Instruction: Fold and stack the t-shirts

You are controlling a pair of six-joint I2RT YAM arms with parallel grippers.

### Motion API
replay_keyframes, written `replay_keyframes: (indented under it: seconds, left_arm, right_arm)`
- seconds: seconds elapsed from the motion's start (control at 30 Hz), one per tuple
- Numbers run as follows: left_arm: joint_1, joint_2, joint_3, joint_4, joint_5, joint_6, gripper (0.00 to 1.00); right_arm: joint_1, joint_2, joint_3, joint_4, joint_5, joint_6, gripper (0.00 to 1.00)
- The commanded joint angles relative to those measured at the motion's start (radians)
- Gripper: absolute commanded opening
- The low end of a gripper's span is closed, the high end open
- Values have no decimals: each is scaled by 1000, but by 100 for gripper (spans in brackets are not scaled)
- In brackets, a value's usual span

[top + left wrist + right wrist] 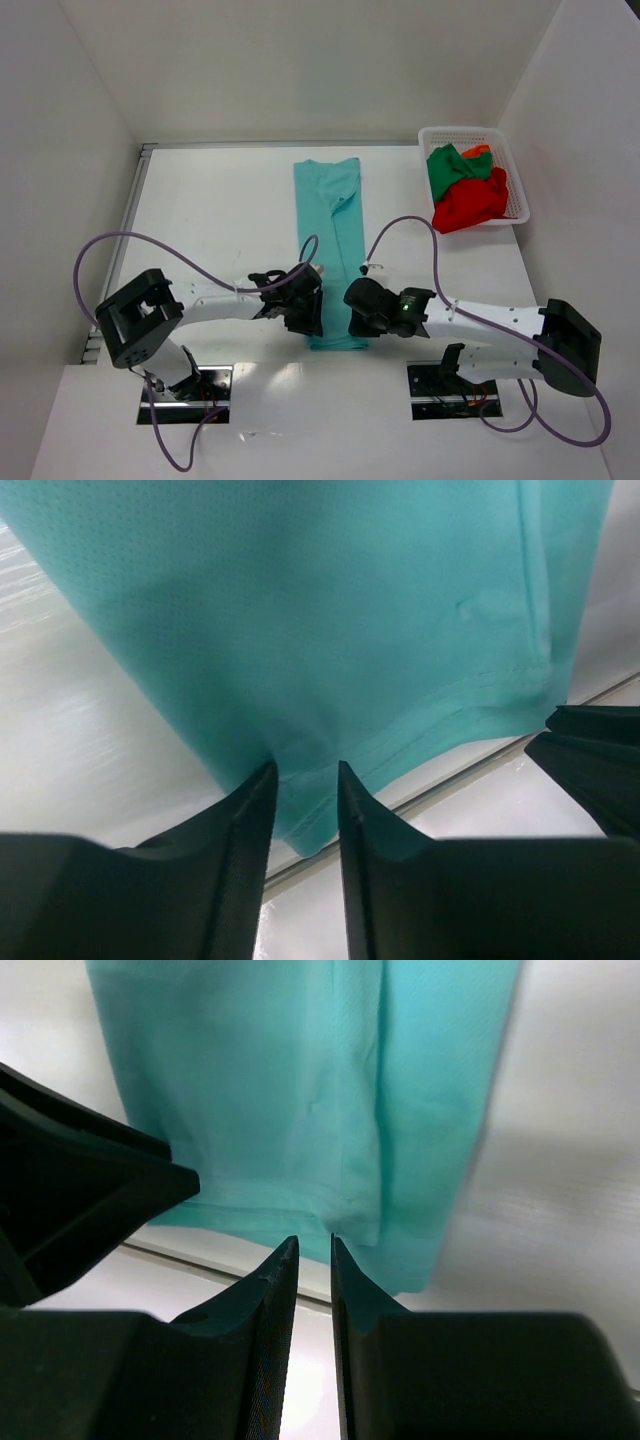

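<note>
Up front, R gripper (309, 1250) pinches near hem of teal shirt (328, 220), L gripper (303, 780) jaws narrow round same hem, grip unclear.

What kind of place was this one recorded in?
Probably a lab test booth: white walls box in a white table, a left arm and right arm are bolted at its near edge, and a teal shirt and a basket of shirts lie on it.
</note>
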Motion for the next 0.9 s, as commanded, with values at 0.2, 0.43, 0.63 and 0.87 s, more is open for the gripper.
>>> replay_keyframes:
  seconds: [0.2,0.43,0.63,0.87]
  left_arm:
    - [-16,52,8,-22,-32,-20,17]
    - [-25,52,8,-41,-41,-30,0]
    - [-25,15,8,-71,-61,-30,5]
    - [-25,-17,29,-94,-82,-20,63]
  right_arm:
    - [-20,-76,-38,-13,35,29,25]
    - [-29,-85,-38,-13,35,29,25]
    - [-29,-85,-47,-13,35,29,27]
    - [-29,-85,-56,-13,35,29,33]
